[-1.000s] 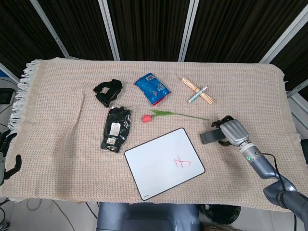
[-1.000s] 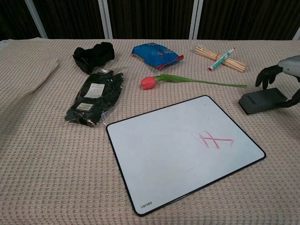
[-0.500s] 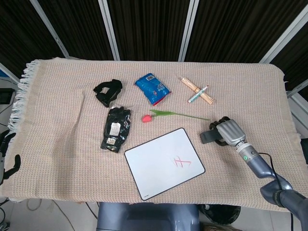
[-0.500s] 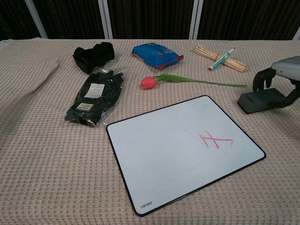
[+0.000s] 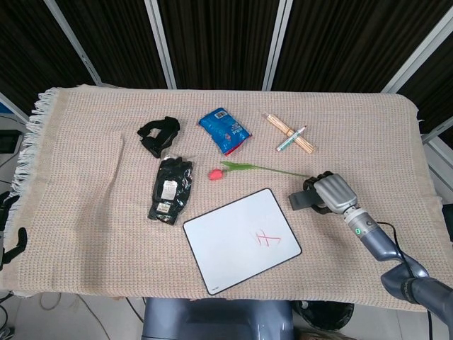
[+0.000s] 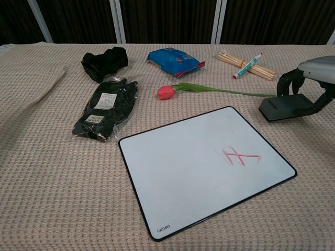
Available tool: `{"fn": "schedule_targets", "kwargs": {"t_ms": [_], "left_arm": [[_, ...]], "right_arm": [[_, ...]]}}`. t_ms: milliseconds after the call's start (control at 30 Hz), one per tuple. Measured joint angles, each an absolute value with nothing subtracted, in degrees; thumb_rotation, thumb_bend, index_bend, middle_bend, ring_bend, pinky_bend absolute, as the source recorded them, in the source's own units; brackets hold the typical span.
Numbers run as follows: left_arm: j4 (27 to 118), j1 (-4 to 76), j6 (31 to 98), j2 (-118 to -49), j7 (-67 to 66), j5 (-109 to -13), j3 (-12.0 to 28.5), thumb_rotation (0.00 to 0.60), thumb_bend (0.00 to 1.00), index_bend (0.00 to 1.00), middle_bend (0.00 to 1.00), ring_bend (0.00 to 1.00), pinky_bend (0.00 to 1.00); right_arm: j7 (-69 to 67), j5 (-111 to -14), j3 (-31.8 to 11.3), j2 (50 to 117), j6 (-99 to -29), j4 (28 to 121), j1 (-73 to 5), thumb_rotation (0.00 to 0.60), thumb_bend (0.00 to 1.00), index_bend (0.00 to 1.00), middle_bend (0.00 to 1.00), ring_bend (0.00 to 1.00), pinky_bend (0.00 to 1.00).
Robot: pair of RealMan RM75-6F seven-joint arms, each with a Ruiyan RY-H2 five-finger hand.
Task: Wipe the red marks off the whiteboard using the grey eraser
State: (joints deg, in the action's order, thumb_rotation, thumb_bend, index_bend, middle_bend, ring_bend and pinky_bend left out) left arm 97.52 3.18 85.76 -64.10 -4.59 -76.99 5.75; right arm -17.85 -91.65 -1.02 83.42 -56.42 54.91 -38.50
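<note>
The whiteboard (image 6: pixel 204 170) lies nearest on the woven cloth (image 6: pixel 47 172), a white rounded rectangle with a thin black rim, turned at an angle; red marks (image 6: pixel 239 156) (a few crossed strokes) sit toward its right side. Just beyond its right corner, the right hand (image 6: pixel 309 83) has its fingers curled around the grey eraser (image 6: pixel 285 107), a dark flat block. Farther back lie a tulip (image 6: pixel 166 92), a black packet (image 6: pixel 107 107) and a blue pouch (image 6: pixel 172 60). The left hand (image 5: pixel 8 234) shows only partly at the head view's edge; I cannot tell its state.

No legible text on anything
</note>
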Motion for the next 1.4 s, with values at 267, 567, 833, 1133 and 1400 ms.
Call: {"fn": "schedule_targets", "kwargs": {"t_ms": [267,567,833,1133,1400], "left_arm": [[97.74,3.16,85.74,-64.13,-4.75,-76.95,5.73,0.600,0.50,0.14,0.05,0.00,0.02],[97.87,3.05,85.71,-63.71,-4.09,-76.75,5.88,0.600,0.50,0.14,0.05,0.00,0.02],[97.77,3.23,85.32,-63.66,-3.94,-76.42,6.05,0.600,0.50,0.14,0.05,0.00,0.02],[97.52,3.30,85.11,-63.44,-3.43,-76.33,6.16,0.600,0.50,0.14,0.05,0.00,0.02],[97.51,3.18,85.27,-63.19,-2.98,-76.38,6.19,0.600,0.50,0.14,0.05,0.00,0.02]], "right_arm": [[-13.67,-91.39,-1.64,78.77,-56.28,68.13,-39.45,0.600,0.41,0.50,0.51,0.46,0.33],[-0.06,-90.00,-2.46,78.36,-55.30,79.30,-40.23,0.600,0.41,0.50,0.51,0.46,0.33],[13.47,-87.46,-3.12,83.03,-54.07,82.79,-40.86,0.600,0.41,0.51,0.51,0.46,0.33],[18.92,-83.78,-4.55,89.04,-51.65,82.22,-42.66,0.600,0.41,0.51,0.51,0.46,0.33],[19.31,-83.08,-3.56,88.61,-51.04,82.37,-42.54,0.600,0.41,0.51,0.52,0.46,0.33]]}}
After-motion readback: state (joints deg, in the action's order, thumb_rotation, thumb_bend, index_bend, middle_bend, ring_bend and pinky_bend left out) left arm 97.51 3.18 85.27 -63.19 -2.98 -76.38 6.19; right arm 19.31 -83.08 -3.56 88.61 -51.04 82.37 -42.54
